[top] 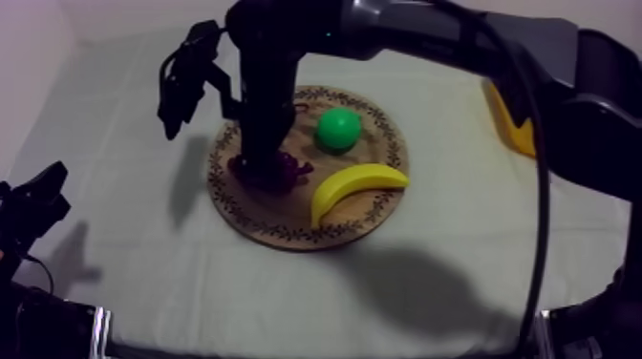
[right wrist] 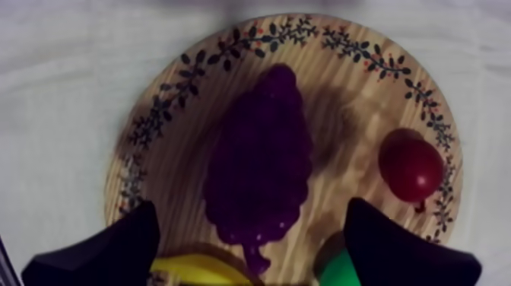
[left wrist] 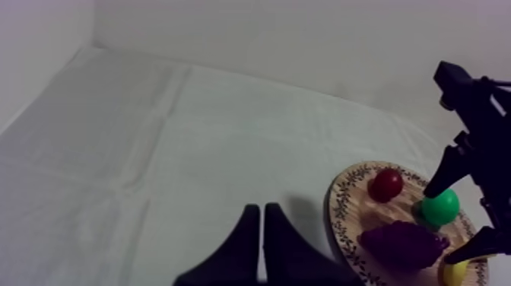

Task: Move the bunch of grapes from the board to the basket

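The purple bunch of grapes point(right wrist: 262, 163) lies on the round wooden board point(right wrist: 163, 114), left of its middle. My right gripper point(right wrist: 255, 251) hangs open just above it, one finger on each side of the bunch and nothing held. From above, my right gripper point(top: 260, 164) comes down over the grapes point(top: 292, 171) and hides part of them. The yellow basket point(top: 511, 122) stands at the right of the table, partly behind my right arm. My left gripper point(left wrist: 262, 243) is shut on nothing, low over the cloth to the left of the board point(left wrist: 346, 209); in the top view my left gripper point(top: 43, 194) sits at the left edge.
On the board also lie a green ball point(top: 337, 129), a banana point(top: 355, 186) and a small red fruit point(right wrist: 411, 166). Bare cloth lies left of the board and in front of it.
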